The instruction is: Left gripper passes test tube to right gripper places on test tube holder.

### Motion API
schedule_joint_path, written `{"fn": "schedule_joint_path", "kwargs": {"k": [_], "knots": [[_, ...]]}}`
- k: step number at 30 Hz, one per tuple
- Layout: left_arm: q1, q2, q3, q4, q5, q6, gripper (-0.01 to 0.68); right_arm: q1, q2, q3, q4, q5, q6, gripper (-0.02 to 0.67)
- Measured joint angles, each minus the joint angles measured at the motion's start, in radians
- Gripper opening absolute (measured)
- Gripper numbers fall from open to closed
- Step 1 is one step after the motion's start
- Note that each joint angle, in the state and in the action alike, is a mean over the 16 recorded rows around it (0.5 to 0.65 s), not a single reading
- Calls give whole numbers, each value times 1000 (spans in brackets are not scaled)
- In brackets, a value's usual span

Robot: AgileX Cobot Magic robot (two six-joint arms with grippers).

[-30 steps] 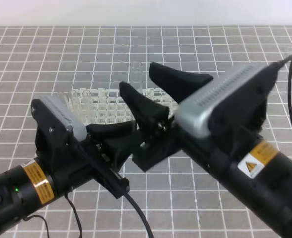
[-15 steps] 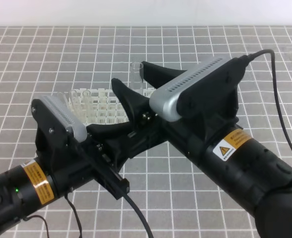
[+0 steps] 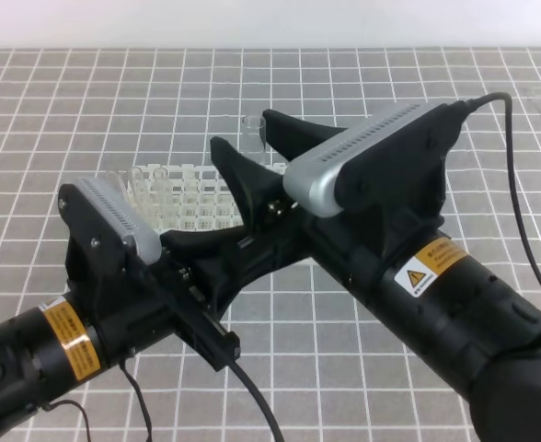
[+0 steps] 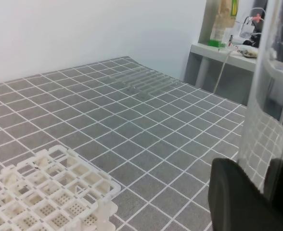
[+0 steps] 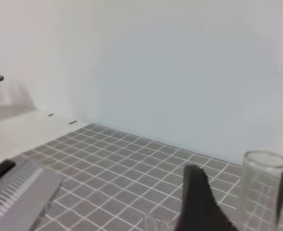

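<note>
The test tube stands upright, and only its open top shows above the arms in the exterior high view. My left gripper reaches in from the lower left and is shut on the tube's lower part. In the left wrist view the tube rises between its two black fingers. My right gripper comes from the right, open, one finger on each side of the tube's top. In the right wrist view a gap shows between the tube and the left finger. The white test tube holder lies behind the left gripper.
A grey gridded mat covers the table. A clear plastic tray lies far off on the mat. A shelf with bottles stands beyond the mat's edge. The right arm's bulky body fills the lower right.
The right gripper swung left and forward until its fingers straddled the tube's top, then nearly stopped. The left gripper and the tube stayed put.
</note>
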Motion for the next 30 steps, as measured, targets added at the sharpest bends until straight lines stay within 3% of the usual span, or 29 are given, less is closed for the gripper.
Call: {"fn": "schedule_joint_path", "kwargs": {"k": [12,30], "knots": [[-1,2,0,1,-13,0,83,0,18,0,-3,-19,21,207],[-1,2,0,15,-16,0,59,0,21,0,-4,-33,24,134]]}}
